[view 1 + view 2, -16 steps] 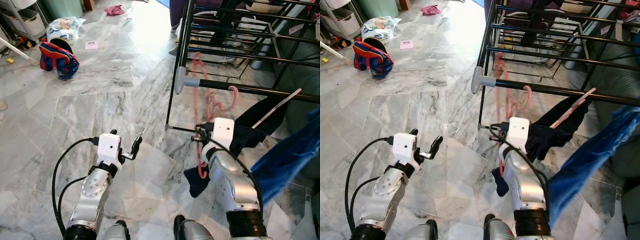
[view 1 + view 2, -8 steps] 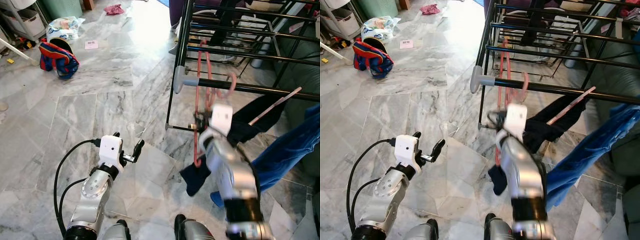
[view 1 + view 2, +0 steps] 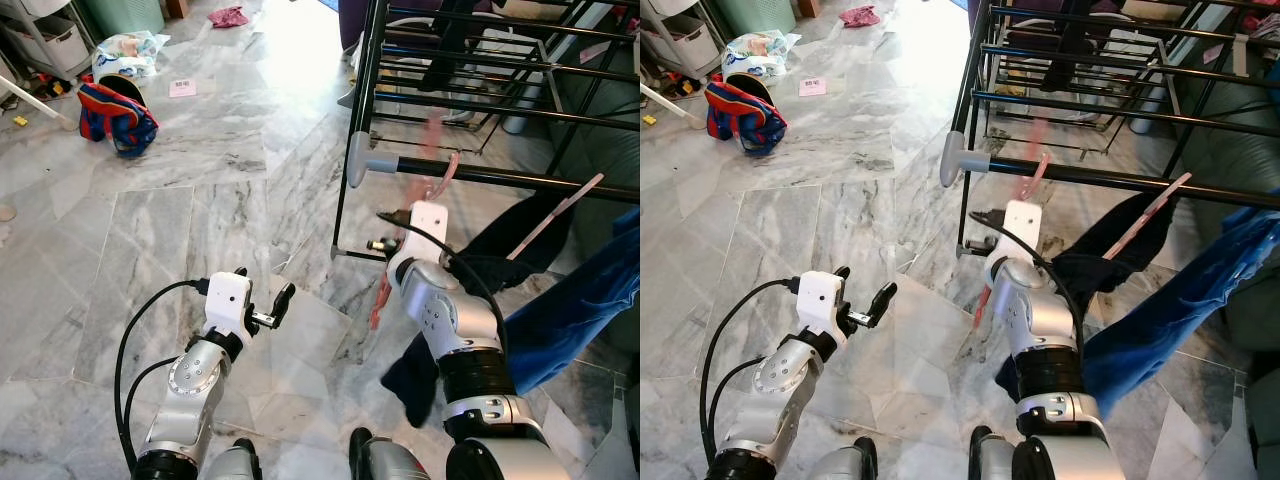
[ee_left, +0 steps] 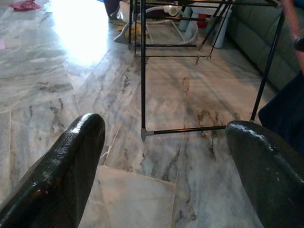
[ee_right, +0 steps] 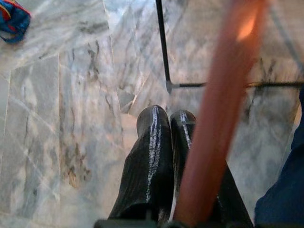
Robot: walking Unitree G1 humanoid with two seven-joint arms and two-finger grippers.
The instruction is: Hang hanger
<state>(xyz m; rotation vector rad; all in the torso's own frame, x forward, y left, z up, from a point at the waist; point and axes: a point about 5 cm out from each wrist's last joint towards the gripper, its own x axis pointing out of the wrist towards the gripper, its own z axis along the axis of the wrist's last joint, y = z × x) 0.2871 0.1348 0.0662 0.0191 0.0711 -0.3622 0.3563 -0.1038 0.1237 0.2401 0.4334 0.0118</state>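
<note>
A pink hanger (image 3: 441, 170), blurred with motion, leans slantwise against the black rack rod (image 3: 500, 178) just past its grey end cap (image 3: 361, 160). Its lower end (image 3: 379, 299) is bare; a dark navy garment (image 3: 412, 375) dangles separately from the rack over the floor. My right gripper (image 3: 382, 232) is below the rod, shut on the hanger. In the right wrist view the two fingers (image 5: 154, 156) lie pressed together with the pink bar (image 5: 223, 95) across them. My left gripper (image 3: 262, 288) is low over the marble floor, open, with nothing between its fingers (image 4: 71, 161).
The black drying rack (image 3: 470, 75) fills the upper right, with black cloth (image 3: 515, 235) and blue cloth (image 3: 575, 300) draped from it. A red-and-blue bag (image 3: 117, 117), a white bag (image 3: 128, 52) and a pink cloth (image 3: 229, 18) lie on the floor at far left. A grey sofa (image 3: 605, 150) is behind the rack.
My right arm has turned and moved toward the capped rod. The hanger went from hanging upright to slanting against the rod, and the dark garment swung lower. The left arm barely moved.
</note>
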